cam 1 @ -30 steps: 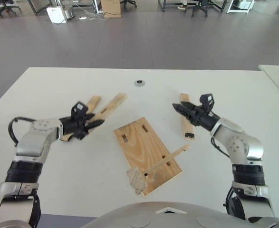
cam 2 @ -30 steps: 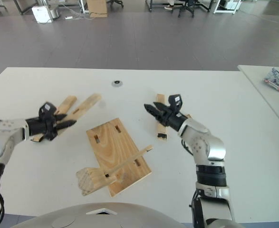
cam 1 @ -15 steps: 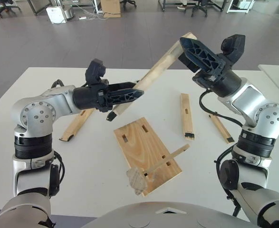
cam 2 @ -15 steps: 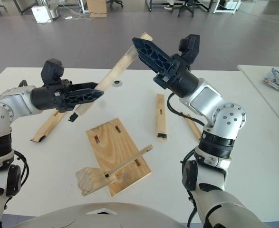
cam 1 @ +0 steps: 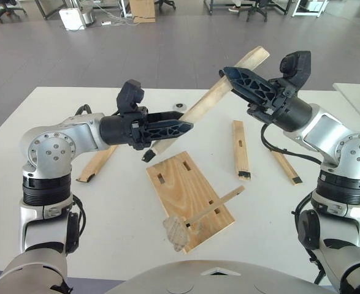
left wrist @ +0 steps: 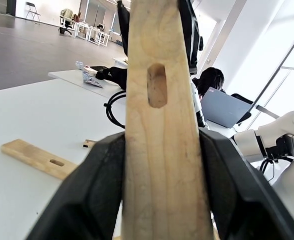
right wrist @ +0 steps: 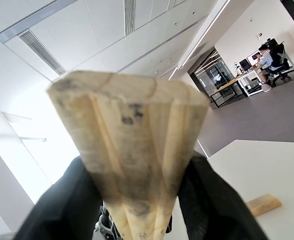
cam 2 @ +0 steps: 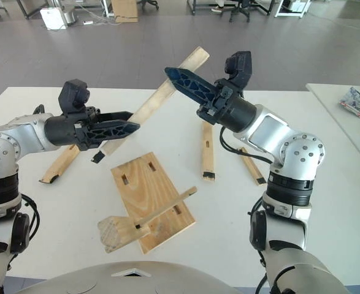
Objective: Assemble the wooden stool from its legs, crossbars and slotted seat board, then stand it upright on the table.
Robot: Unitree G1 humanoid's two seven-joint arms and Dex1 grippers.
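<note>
One long wooden leg [cam 1: 207, 101] slants in the air over the table, low end at the left, high end at the right. My left gripper [cam 1: 189, 127] is shut on its lower part, and my right gripper [cam 1: 224, 72] is shut on its upper part. The left wrist view shows the leg [left wrist: 162, 165] with an oval slot, between dark fingers [left wrist: 89, 195]. The leg's end [right wrist: 131, 125] faces the right wrist camera. The slotted seat board [cam 1: 183, 187] lies flat below, with a crossbar [cam 1: 219, 203] stuck in a slot and a wooden piece [cam 1: 176, 229] at its near corner.
Another leg [cam 1: 100, 162] lies on the table at the left. A slotted leg [cam 1: 241, 150] and a shorter bar [cam 1: 285, 165] lie at the right. A small round fitting [cam 1: 180, 106] sits at the back middle. The white table [cam 1: 57, 110] has free room in front.
A second ago both grippers were low at the table with this leg already held in my left gripper. Now it is lifted and held by both, and has shifted slightly right in the last half second.
</note>
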